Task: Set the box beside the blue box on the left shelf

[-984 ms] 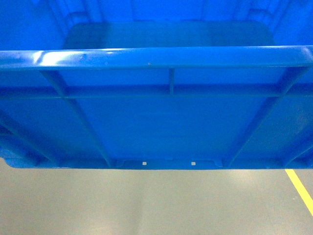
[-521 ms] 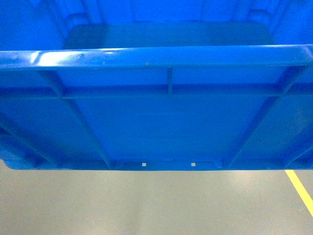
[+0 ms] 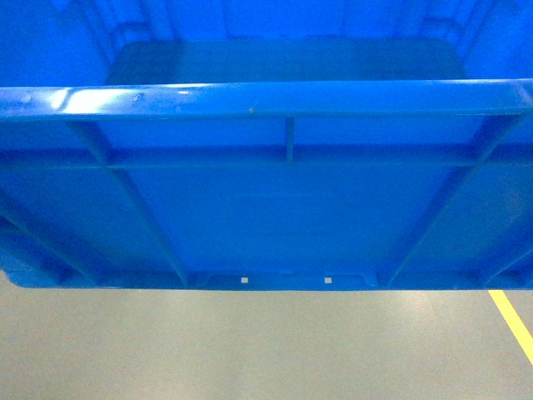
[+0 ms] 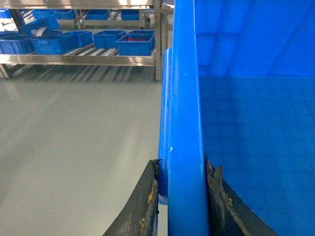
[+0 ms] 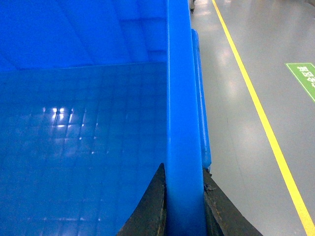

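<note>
Barely anything has shifted: my left claw [image 4: 181, 196] and right claw [image 5: 183, 196] stay clamped on the box [image 3: 266, 208] rims, holding it mid-frame above the floor [image 3: 250, 350]. The shelf [image 4: 78, 59] sits upper left, well apart; carrying remains.

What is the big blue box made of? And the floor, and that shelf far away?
The box looks like glossy moulded plastic: shiny rim highlights, ribbed walls. The floor seems smooth, coated grey concrete, faintly reflective. The far shelf appears to be bare silvery metal rails. Each end effector, left and right, pinches the rim with worn dark pads, perhaps rubber.
</note>
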{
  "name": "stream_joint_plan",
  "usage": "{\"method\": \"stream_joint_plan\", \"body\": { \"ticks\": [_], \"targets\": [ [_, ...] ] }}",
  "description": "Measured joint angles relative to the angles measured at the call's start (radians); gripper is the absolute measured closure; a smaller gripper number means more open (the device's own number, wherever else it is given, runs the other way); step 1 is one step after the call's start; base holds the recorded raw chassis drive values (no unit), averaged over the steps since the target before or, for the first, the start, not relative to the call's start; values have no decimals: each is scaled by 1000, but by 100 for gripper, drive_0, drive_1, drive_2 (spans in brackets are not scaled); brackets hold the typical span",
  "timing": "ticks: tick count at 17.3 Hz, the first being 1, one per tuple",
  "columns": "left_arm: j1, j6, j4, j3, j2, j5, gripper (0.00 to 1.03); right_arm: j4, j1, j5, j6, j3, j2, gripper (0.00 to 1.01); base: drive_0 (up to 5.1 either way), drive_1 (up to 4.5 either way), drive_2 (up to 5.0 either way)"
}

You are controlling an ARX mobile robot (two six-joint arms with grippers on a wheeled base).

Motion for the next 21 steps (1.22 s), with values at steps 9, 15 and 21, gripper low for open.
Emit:
{"method": "stream_joint_plan", "body": {
  "ticks": [9,15,21],
  "targets": [
    [0,0,-1,0,0,0,85,2,0,0,0,0,0,91,-2,397,-400],
    [0,1,1,0,0,-1,85,3,0,0,0,0,0,91,-2,397,-400],
    [0,1,0,0,0,-2,85,3,0,0,0,0,0,91,-2,397,-400]
  ]
}}
